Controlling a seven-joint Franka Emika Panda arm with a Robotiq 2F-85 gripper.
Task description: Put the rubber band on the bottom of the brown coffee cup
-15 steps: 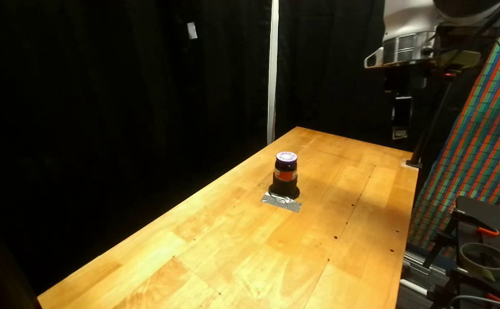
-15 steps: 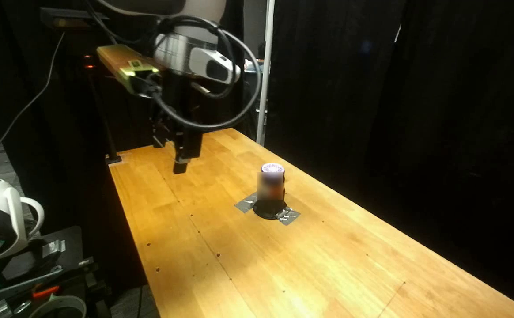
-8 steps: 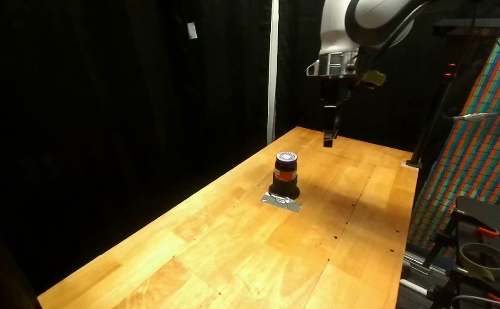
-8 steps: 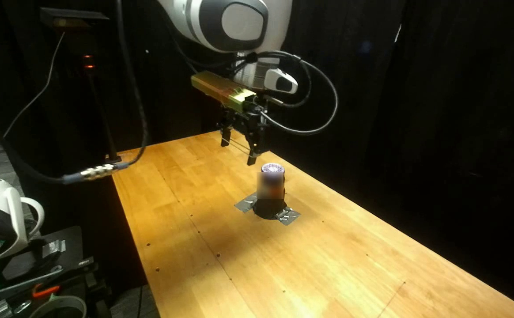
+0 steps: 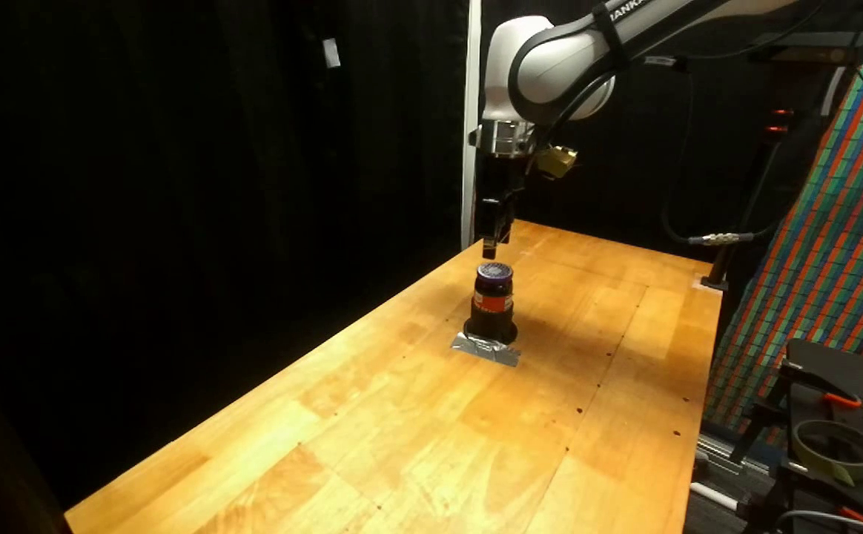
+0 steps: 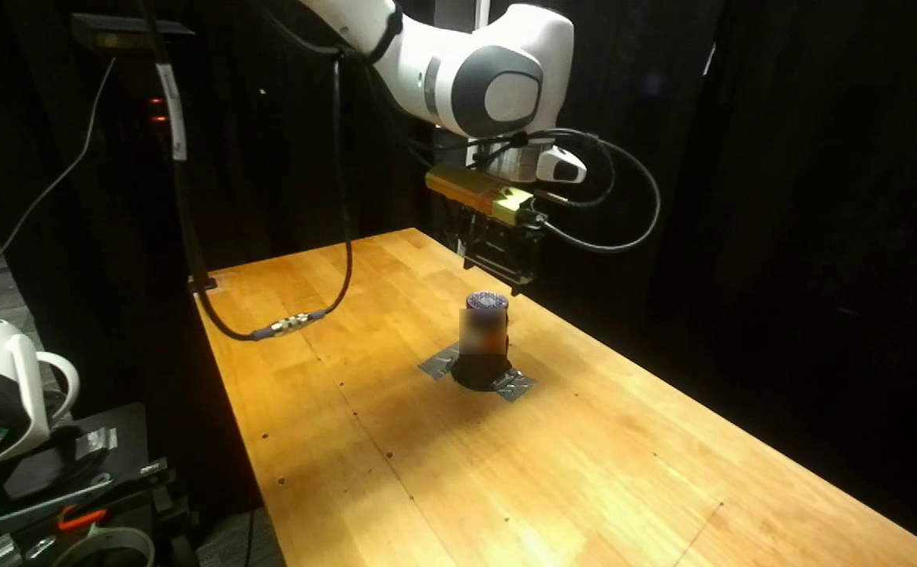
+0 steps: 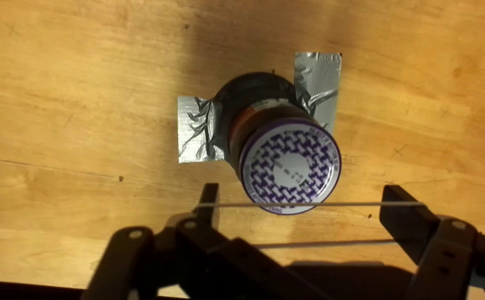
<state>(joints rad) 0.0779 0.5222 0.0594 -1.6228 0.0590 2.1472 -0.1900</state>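
Note:
The brown coffee cup (image 5: 492, 302) is a dark jar-like cylinder with an orange-red label and a purple-and-white lid on top. It stands upright on the table and shows in an exterior view with its side blurred (image 6: 487, 301). Its lid faces the camera in the wrist view (image 7: 290, 162). My gripper (image 7: 303, 201) is open above the cup, slightly off its centre, and shows in both exterior views (image 5: 497, 249) (image 6: 492, 279). The rubber band (image 7: 353, 204) is stretched around the two spread fingers as two parallel strands. The near strand crosses the lid's edge in the wrist view.
The cup stands in a black round base (image 7: 253, 81) held to the wooden table (image 5: 402, 437) by silver tape strips (image 7: 319, 79) (image 7: 196, 131). A side cart with a tape roll (image 5: 837, 447) stands beside the table. A black cable (image 6: 344, 236) hangs near the arm.
The arm has swung across the table from beyond the cup and come down to just above it. The gripper stays open with the band stretched on its fingers. The cup has not moved.

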